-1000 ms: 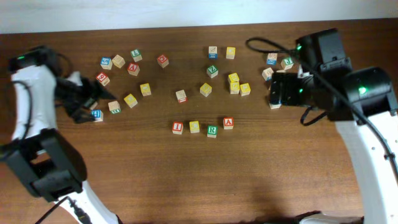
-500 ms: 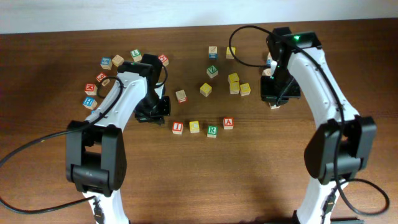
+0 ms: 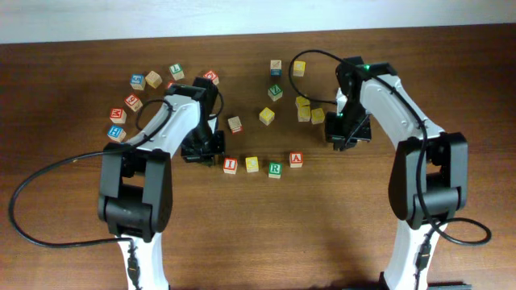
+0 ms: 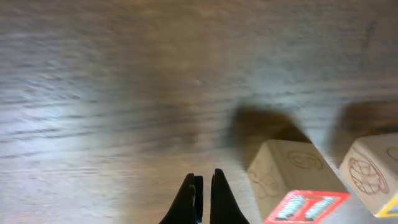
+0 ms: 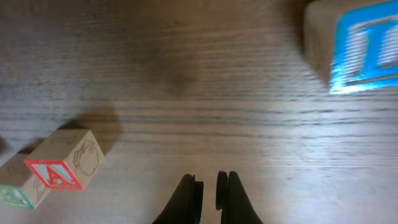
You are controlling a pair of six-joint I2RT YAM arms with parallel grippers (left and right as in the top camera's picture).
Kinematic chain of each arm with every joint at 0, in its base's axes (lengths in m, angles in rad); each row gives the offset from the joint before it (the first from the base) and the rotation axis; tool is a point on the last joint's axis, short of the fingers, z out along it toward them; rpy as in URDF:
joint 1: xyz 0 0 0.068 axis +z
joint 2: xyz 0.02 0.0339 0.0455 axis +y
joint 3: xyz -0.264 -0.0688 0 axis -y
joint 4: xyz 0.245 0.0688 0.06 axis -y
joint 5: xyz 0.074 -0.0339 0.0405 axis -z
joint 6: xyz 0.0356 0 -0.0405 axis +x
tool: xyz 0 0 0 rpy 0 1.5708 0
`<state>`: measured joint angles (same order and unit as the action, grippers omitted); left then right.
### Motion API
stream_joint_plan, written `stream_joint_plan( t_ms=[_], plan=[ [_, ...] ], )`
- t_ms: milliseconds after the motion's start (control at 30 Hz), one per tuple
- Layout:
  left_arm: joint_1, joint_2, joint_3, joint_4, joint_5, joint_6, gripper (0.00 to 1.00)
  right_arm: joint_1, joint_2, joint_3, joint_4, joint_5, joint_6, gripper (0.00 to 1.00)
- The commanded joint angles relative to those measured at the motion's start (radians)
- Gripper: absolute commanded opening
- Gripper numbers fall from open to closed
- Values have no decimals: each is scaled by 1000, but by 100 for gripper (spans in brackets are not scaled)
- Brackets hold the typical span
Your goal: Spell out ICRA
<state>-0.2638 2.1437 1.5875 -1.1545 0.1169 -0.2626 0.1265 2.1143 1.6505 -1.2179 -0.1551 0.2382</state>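
Observation:
Four letter blocks stand in a row at mid-table: red I (image 3: 230,165), yellow C (image 3: 252,164), green R (image 3: 275,169) and red A (image 3: 296,159). My left gripper (image 3: 213,147) is low over the wood just left of the I block. In the left wrist view its fingers (image 4: 203,186) are shut and empty, with the I block (image 4: 305,205) to their right. My right gripper (image 3: 339,137) is to the right of the A block. Its fingers (image 5: 208,183) are shut and empty over bare wood, with the A block (image 5: 59,168) to their left.
Loose letter blocks lie scattered at the back: a cluster at the far left (image 3: 117,131), several in the middle (image 3: 267,115) and yellow ones (image 3: 303,103) beside the right arm. A blue-faced block (image 5: 360,50) lies ahead of my right gripper.
Both arms have swung inward toward the row. The left gripper has moved to beside the I block. The right gripper has moved down and left toward the A block.

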Motion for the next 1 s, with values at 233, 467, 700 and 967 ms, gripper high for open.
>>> stream_joint_plan(
  t_ms=[233,467,700,967],
  plan=[
    [-74,56,-3,-8,21,-14,0,116,9,-54,117,-45,2,4],
    [-74,56,-3,-2,21,-14,0,143,9,-106,164,-60,2,4],
    [-74,56,-3,17,21,-14,0,144,9,-106,164,-170,-69,4],
    [-74,56,-3,27,21,-13,0,163,9,-106,152,-178,-105,4]
  ],
)
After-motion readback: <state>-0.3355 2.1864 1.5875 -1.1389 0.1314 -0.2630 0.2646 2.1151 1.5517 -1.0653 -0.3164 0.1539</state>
